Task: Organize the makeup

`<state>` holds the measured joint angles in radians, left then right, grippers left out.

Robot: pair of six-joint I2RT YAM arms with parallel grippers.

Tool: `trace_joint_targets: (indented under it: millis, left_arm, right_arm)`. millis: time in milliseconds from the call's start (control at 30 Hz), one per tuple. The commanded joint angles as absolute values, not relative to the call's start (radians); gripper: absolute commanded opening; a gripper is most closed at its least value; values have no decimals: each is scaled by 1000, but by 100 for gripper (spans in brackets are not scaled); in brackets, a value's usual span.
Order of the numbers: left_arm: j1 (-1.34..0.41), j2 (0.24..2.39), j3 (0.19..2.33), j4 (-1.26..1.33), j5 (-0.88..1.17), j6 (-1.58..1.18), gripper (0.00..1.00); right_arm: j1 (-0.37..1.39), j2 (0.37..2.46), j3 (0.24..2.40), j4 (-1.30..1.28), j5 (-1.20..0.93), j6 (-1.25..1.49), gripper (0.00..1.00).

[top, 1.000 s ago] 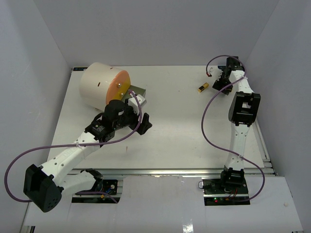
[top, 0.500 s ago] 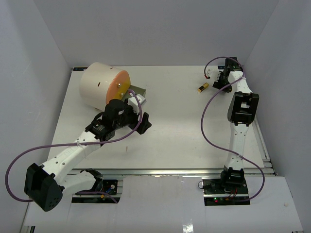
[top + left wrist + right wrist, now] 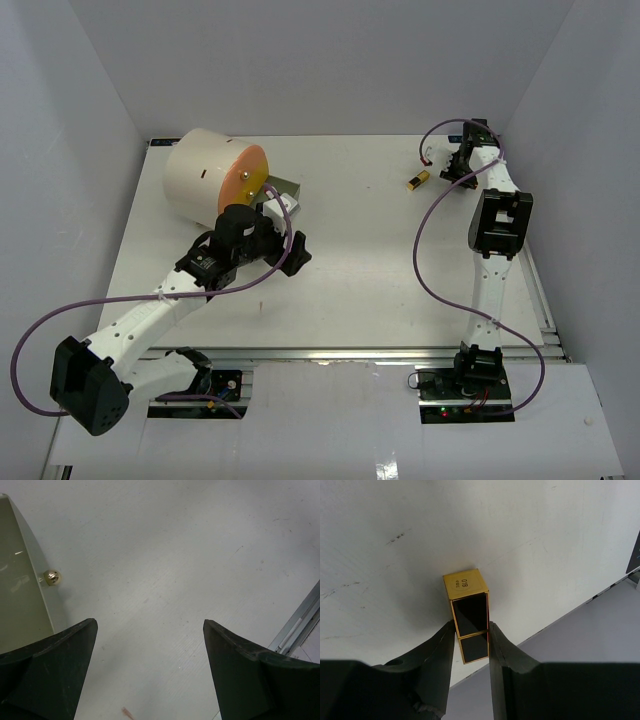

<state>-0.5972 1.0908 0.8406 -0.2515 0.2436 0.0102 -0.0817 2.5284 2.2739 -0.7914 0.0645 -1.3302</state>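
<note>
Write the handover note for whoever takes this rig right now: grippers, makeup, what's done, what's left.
Left gripper: open and empty, over bare table beside the open drawer of the cream cylinder.
Right gripper: fingers against both sides of the lipstick tube, which lies on the table at far right, not yet lifted.
Done: drawer is open; its contents cannot be seen.
Left: lift the lipstick tube and probably carry it to the drawer. Another makeup item is in view, just left of the right gripper.
</note>
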Motion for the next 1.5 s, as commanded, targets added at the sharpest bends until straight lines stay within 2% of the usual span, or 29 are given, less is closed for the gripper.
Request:
trace_joint_targets:
  millis: [0, 400, 667, 833, 967, 1100, 1200, 1333, 1467]
  left_arm:
    - [-591, 1086, 833, -229, 256, 9, 98]
    - [-584, 1066, 833, -228, 256, 9, 98]
    - [-584, 1029, 833, -220, 256, 9, 98]
    - [-576, 954, 825, -203, 238, 9, 98]
    - [-562, 852, 798, -176, 171, 9, 98]
    - [-548, 663, 724, -134, -62, 9, 98]
    - [-523, 509, 647, -109, -198, 8, 98]
    - [-518, 334, 604, -99, -275, -24, 98]
    - [-512, 281, 588, -81, -335, -16, 98]
  right_arm:
    - [-65, 2449, 2213, -854, 28, -1361, 26]
    - [-7, 2335, 2131, -943, -54, -1232, 13]
    - [5, 2120, 1954, -1018, -266, -1102, 9]
    - [137, 1970, 1823, -1055, -390, -1088, 9]
    - [289, 1873, 1760, -1033, -377, -1073, 9]
    - [475, 1881, 1814, -982, -289, -1057, 9]
    - [587, 1972, 1978, -966, -223, -1057, 9]
    - [716, 2078, 2132, -950, -127, -1098, 9]
    - [812, 2163, 2205, -837, -43, -1132, 8]
